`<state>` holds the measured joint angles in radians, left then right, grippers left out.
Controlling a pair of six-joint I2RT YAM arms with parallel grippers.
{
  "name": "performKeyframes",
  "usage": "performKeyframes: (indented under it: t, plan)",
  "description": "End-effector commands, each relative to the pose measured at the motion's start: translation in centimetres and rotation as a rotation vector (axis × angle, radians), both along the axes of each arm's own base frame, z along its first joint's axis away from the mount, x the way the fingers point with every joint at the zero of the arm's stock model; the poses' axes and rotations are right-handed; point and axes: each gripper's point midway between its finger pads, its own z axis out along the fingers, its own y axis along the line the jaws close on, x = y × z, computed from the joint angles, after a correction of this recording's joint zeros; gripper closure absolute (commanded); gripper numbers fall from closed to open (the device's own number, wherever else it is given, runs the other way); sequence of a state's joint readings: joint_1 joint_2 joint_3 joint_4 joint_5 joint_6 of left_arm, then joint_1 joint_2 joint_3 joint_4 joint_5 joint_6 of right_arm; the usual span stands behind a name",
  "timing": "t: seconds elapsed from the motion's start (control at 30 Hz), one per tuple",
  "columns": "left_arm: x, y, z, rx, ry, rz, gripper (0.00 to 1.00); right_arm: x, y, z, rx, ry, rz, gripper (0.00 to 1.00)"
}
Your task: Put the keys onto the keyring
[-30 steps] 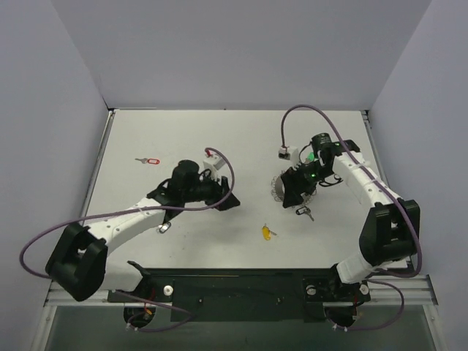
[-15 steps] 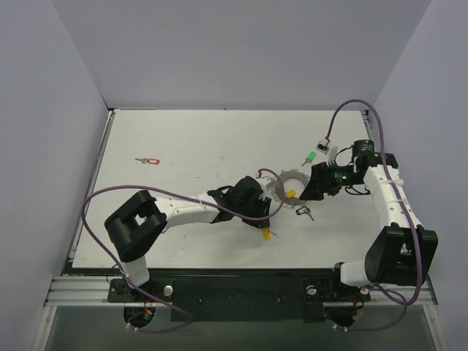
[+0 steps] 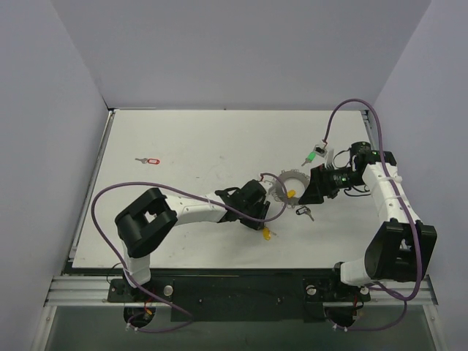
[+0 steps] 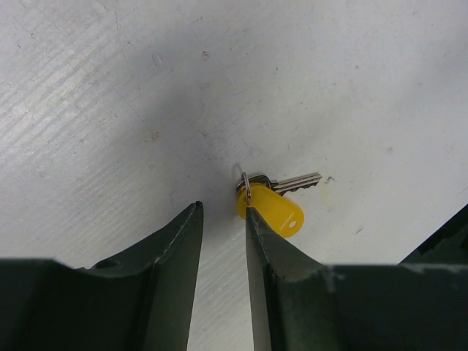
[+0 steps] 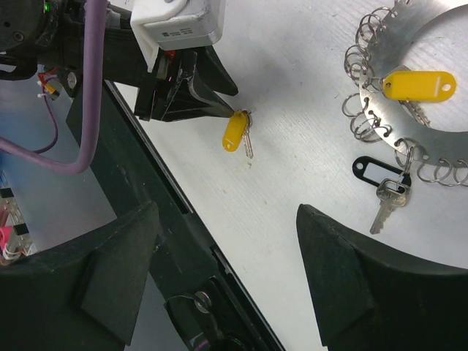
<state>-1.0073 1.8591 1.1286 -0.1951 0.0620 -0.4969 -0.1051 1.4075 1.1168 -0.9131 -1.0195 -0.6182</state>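
Left arm (image 3: 191,212) elbow moved right, left hand came down to just above the tabletop and narrowed, right hand roughly where it was. Loose yellow key (image 4: 270,208) lies flat on tabletop (image 4: 110,88), at 7 o'clock of keyring (image 5: 380,99), apart from it. Keyring carries a yellow-tagged key (image 5: 418,85) and a black-tagged key (image 5: 376,175). Left hand (image 4: 222,213) just beside loose key, fingers narrowly parted, nothing between. Right hand (image 5: 228,212) spread wide, empty, at keyring's 3 o'clock side.

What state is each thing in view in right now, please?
left gripper: open, empty
right gripper: wide open, empty
keyring: lying flat
loose yellow key: unattached, just beyond left gripper
other yellow key: hooked on keyring
dark grey key: apparently hooked on keyring
red key: unattached
green key: unattached
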Motion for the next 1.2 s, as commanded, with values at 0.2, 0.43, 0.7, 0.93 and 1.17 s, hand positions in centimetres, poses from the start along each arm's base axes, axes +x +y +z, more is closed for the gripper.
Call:
performKeyframes:
  t: [0.2, 0.43, 0.7, 0.93, 1.17]
  plan:
    - [0.7, -2.3, 2.2, -0.079, -0.03, -0.035, 0.62, -0.2, 0.4, 1.0, 0.042, 0.006, 0.023, 0.29]
    - [0.6, -2.8, 1.8, -0.078, -0.013, -0.04, 0.66, -0.4, 0.4, 1.0, 0.041, 0.009, 0.031, 0.29]
    - [0.6, -3.2, 1.7, -0.081, -0.004, -0.051, 0.71, -0.6, 0.4, 1.0, 0.045, 0.019, 0.042, 0.29]
    - [0.7, -3.4, 1.5, -0.081, -0.001, -0.051, 0.79, -0.7, 0.5, 1.1, 0.047, 0.021, 0.05, 0.29]
    - [0.7, -3.5, 1.1, -0.065, 0.004, -0.058, 0.84, -0.8, 0.4, 1.1, 0.047, 0.023, 0.057, 0.29]
